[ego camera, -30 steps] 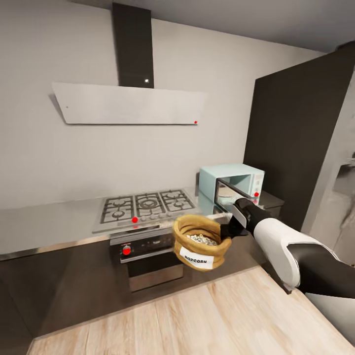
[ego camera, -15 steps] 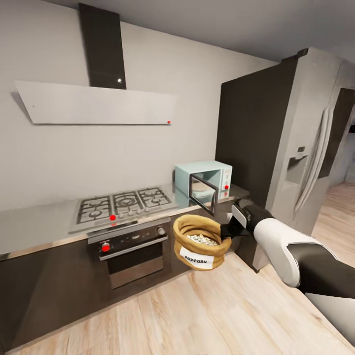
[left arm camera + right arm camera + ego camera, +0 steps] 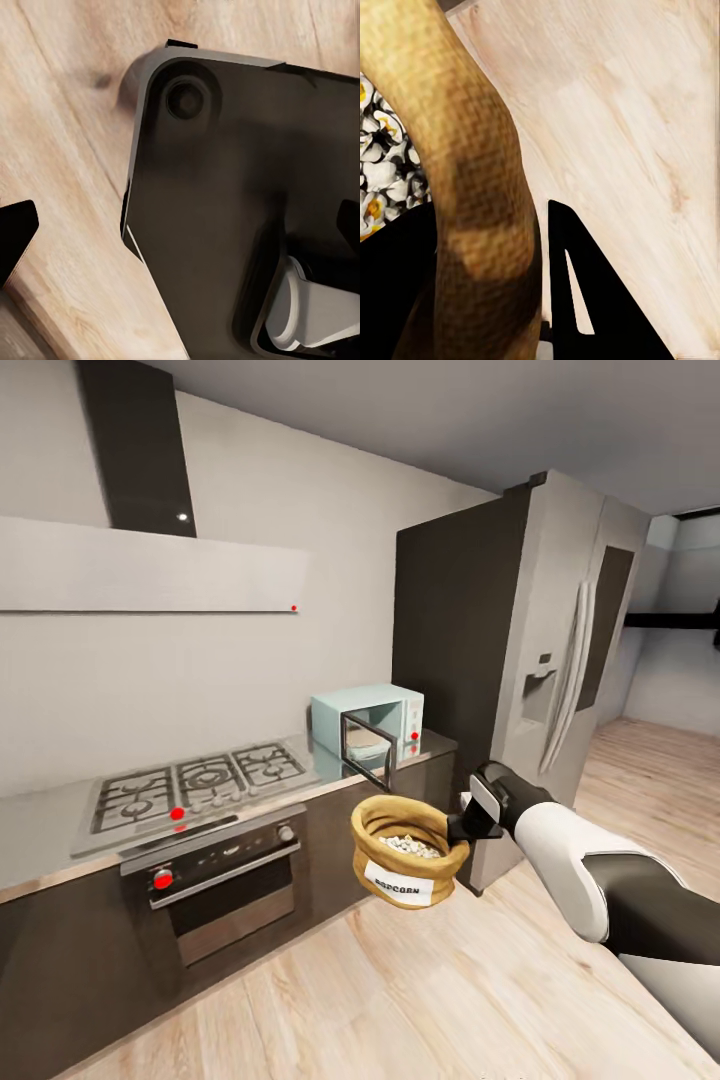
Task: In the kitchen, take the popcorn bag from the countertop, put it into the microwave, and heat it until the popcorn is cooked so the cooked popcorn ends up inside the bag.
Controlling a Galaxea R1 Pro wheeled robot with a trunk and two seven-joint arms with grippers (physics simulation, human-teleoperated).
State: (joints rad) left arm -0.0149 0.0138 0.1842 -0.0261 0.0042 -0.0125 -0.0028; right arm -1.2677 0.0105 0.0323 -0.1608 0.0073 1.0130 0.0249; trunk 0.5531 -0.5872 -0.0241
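The right gripper point(image 3: 468, 826) is clamped on the rolled rim of the popcorn bag point(image 3: 407, 850), holding it in mid-air over the wooden floor point(image 3: 400, 990), in front of and below the microwave point(image 3: 366, 722). The bag is squat, orange-tan and open-topped, with a white "POPCORN" label; whitish popcorn point(image 3: 408, 846) fills it. The microwave's door stands ajar. The left gripper is empty.

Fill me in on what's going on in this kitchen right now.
The robot's right end effector grips the rolled rim of a small orange-tan woven popcorn bag, carrying it above the light wood floor. White popcorn shows inside. The pale blue microwave sits on the grey countertop with its dark glass door swung open, some way off from the bag.
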